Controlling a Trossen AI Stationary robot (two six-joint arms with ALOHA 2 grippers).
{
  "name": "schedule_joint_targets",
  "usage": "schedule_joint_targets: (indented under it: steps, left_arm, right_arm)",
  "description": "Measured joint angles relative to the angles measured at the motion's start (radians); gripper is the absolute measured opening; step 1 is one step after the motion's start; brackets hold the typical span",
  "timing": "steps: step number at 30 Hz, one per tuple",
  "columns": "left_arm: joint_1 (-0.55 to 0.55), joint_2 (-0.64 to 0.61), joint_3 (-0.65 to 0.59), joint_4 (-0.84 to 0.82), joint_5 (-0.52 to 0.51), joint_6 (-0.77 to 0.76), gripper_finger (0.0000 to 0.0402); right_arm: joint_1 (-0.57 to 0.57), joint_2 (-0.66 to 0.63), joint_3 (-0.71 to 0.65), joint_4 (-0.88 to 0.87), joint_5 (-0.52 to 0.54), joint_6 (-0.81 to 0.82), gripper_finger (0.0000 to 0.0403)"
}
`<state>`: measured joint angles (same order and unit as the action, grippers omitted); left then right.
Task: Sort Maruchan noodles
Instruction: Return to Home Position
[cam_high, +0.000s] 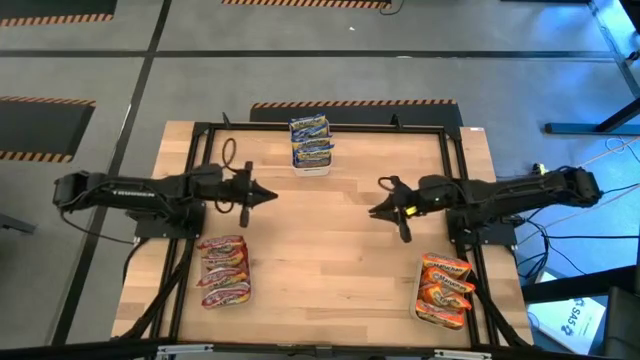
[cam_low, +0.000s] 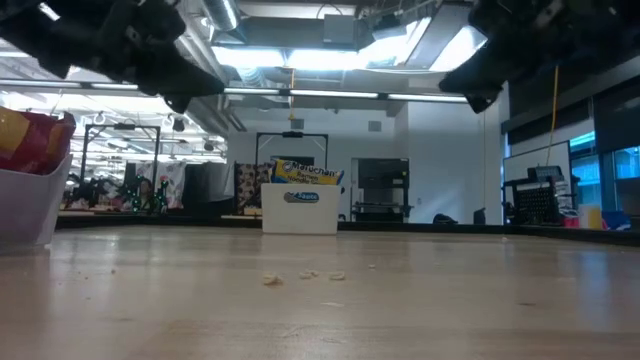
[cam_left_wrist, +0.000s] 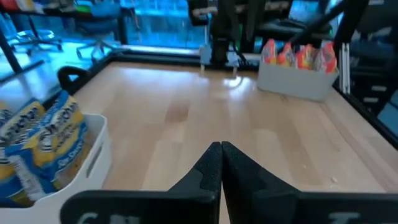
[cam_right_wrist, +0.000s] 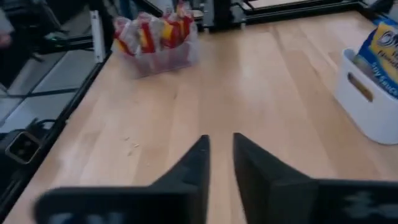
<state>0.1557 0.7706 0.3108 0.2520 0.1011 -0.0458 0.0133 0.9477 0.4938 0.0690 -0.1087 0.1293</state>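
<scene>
High view showed left gripper (cam_high: 274, 196) pressed together, right gripper (cam_high: 373, 211) slightly parted, both empty since sorting looked finished: blue packets (cam_high: 311, 140) beyond them, red packets (cam_high: 223, 270) in front of the left, orange packets (cam_high: 445, 288) in front of the right.

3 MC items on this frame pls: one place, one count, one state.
1. The blue packs sit: A. centred between the arms B. beside the left arm C. beside the right arm
2. Bins holding packs: A. two B. three C. five
3. The left gripper is: A. shut, empty B. gripping a pack C. inside a bin
Key: A, their white bin stands between both arms; B, blue, red packs and orange packs fill one each; A, its fingers meet on nothing.
</scene>
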Motion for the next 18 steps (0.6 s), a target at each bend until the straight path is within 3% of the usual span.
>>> schedule_joint_targets:
  steps: [4,9,18]
  left_arm:
    - [0.020,-0.096,-0.032,0.011,-0.004,-0.002,0.0001]
    - [0.023,-0.210,-0.065,0.007,-0.001,-0.003,0.0001]
    - [0.023,-0.381,-0.185,0.003,-0.049,-0.025,0.0001]
  right_arm:
    - [-0.036,-0.106,-0.092,0.066,-0.005,-0.003,0.0007]
    - [-0.088,-0.245,-0.194,0.120,-0.054,0.002,0.0023]
    - [-0.169,-0.480,-0.336,0.165,-0.155,0.067,0.0007]
